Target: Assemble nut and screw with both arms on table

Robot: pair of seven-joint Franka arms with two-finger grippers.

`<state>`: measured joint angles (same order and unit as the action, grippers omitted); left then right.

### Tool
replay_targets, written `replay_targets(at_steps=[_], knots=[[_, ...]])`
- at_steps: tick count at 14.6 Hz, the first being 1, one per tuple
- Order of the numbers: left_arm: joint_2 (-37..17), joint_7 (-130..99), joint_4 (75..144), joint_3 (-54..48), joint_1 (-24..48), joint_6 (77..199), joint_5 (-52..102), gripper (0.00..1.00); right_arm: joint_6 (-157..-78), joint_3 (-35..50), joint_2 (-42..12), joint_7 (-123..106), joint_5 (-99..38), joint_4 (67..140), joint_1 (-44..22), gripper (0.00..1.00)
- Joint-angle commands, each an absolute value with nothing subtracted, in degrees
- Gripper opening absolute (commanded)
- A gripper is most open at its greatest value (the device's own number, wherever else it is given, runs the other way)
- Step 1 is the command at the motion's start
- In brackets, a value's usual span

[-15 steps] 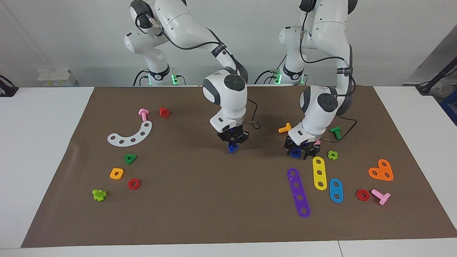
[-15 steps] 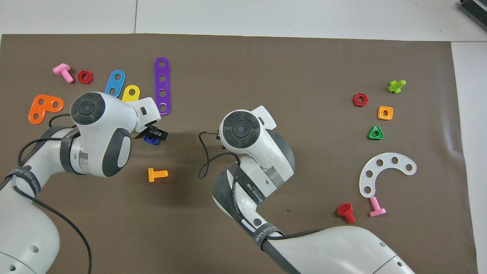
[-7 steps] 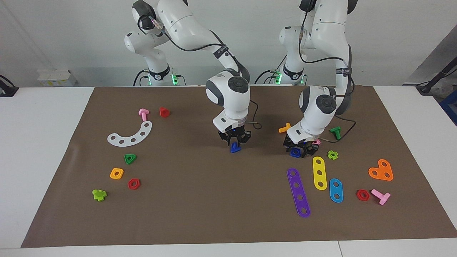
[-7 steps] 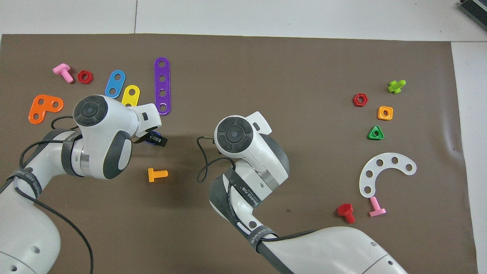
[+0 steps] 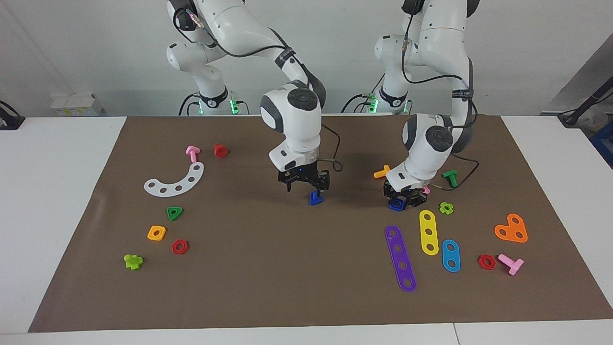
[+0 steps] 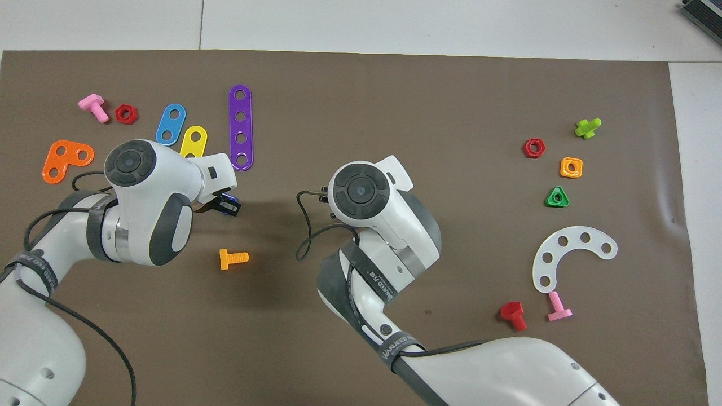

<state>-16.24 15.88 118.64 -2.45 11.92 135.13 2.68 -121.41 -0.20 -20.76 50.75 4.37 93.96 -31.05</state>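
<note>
Starting at the right arm's end of the table [image 5: 57,191], seen in the facing view, a white arc [image 5: 175,181] lies flat on the brown mat [image 5: 287,287], with small coloured nuts at its six o'clock.

Next comes the right arm, which bends down from its base to the middle of the mat, its wrist pointing almost straight down. The right gripper [image 5: 305,187] hangs low over the mat with its fingers spread apart and nothing between them. The screw [image 5: 314,198] rests on the mat at about five o'clock from that gripper, just under the finger on that side; whether the finger touches it cannot be told. In the overhead view the arm's wrist covers the screw.

An orange bolt [image 5: 382,171] lies at eleven o'clock from the left gripper [image 5: 400,199]. The left arm drops steeply from its base, its wrist tilted toward the middle of the table, and its gripper is down at the mat. Its fingers are pressed together on the nut [image 5: 395,205], which sits low at the mat between them. In the overhead view only a sliver of the nut [image 6: 228,198] shows by the black fingers.

A purple strip [image 5: 400,258] lies at six o'clock from the nut and a yellow strip [image 5: 429,232] at about four o'clock, both flat and apart from it.
</note>
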Motion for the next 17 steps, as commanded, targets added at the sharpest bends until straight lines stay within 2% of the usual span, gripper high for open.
replay_targets(at_steps=[1, 3, 5, 7, 10, 13, 17], knots=[[-15.4, 15.4, 117.8, -1.8, 12.6, 133.6, 3.9, 0.0, -117.6, 0.6, -12.2, 44.9, 4.4, 98.2, -24.5, 1.0], [-16.0, 7.3, 113.6, -1.8, 13.2, 130.4, 5.4, 0.0, -115.0, 0.6, -7.4, 39.4, 3.3, 100.8, -19.6, 1.0], [-16.4, -3.0, 112.0, -1.7, 18.3, 129.8, 6.5, 0.0, -113.6, 0.6, -2.0, 32.5, 1.7, 105.4, -15.1, 1.0], [-16.5, -11.8, 111.3, -1.8, 22.7, 130.3, 6.5, 0.0, -111.5, 0.5, 0.4, 28.5, 1.6, 106.6, -11.2, 1.0], [-17.9, -21.6, 107.2, -1.8, 29.2, 131.2, 6.6, 0.0, -109.2, 0.4, 2.0, 22.3, 1.6, 105.6, -5.9, 1.0], [-19.4, -25.1, 105.1, -1.7, 34.7, 133.5, 10.3, 0.0, -104.0, 0.1, 1.1, 16.5, 1.5, 99.7, -3.4, 1.0], [-22.1, -26.3, 103.9, -1.6, 37.0, 135.6, 9.9, 0.0, -101.2, 0.1, -0.4, 14.9, 0.9, 94.7, -1.0, 1.0]])
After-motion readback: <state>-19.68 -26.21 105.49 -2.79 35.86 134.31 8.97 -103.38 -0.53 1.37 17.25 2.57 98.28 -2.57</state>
